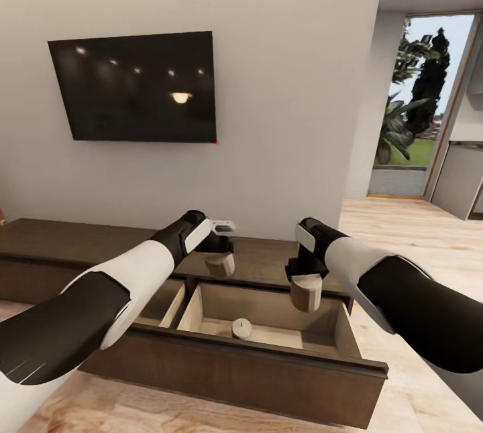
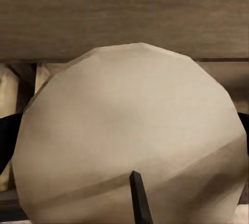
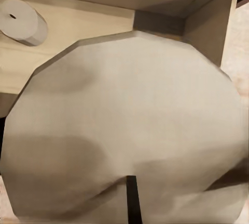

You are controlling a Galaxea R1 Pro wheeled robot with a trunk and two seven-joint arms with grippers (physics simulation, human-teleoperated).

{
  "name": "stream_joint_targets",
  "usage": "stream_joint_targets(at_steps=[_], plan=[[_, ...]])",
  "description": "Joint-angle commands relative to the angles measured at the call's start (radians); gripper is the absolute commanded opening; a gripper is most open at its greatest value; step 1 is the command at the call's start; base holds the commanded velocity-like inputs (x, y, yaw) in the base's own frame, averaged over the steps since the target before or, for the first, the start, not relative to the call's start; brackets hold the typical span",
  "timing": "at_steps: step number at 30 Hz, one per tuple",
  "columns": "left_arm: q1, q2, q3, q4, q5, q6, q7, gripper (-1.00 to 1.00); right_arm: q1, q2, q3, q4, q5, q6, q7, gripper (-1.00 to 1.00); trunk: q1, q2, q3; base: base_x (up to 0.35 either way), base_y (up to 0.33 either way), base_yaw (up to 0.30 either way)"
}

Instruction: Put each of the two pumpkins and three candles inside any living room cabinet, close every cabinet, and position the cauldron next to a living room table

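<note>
A black flat television (image 1: 134, 87) hangs on the pale wall at 11 o'clock above the long, low dark brown wooden cabinet (image 1: 60, 238). Its light beige drawer (image 1: 268, 326) stands pulled open at 6 o'clock, one short off-white faceted candle (image 1: 241, 328) upright inside. The left gripper (image 1: 220, 260) is clenched on a second candle (image 2: 129, 135) over the cabinet top. The right gripper (image 1: 305, 289) grasps a third candle (image 3: 129, 130) above the drawer's 3 o'clock end.

I log candles (image 1: 241, 328) off-white with beige ends, cabinet (image 1: 255, 366) dark brown outside, light beige inside; arms black-and-white; TV (image 1: 137, 88) black.
</note>
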Motion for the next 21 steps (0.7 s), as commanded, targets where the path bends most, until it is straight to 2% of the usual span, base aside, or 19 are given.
stream_joint_targets(at_steps=[1,8,12,21], plan=[[-0.001,0.000,0.002,0.002,0.022,0.005,0.018,-1.00,-0.001,0.001,0.004,0.001,-0.011,-0.001,-0.006,-1.00,0.004,-0.008,-0.004,0.000,0.000,0.000],[-0.001,0.000,0.001,0.076,0.021,0.030,0.029,-1.00,-0.001,0.012,0.005,0.000,-0.010,-0.004,-0.012,-1.00,0.030,-0.057,-0.026,0.000,0.000,0.000],[-0.001,0.000,0.001,0.092,0.022,0.062,0.020,-1.00,-0.001,0.011,0.004,0.000,-0.009,-0.005,-0.015,-1.00,0.046,-0.085,-0.039,0.000,0.000,0.000],[-0.001,0.000,0.001,0.095,0.023,0.067,-0.024,-1.00,-0.001,0.007,0.004,0.001,-0.011,-0.032,-0.007,-1.00,0.080,-0.148,-0.067,0.000,0.000,-0.026]])
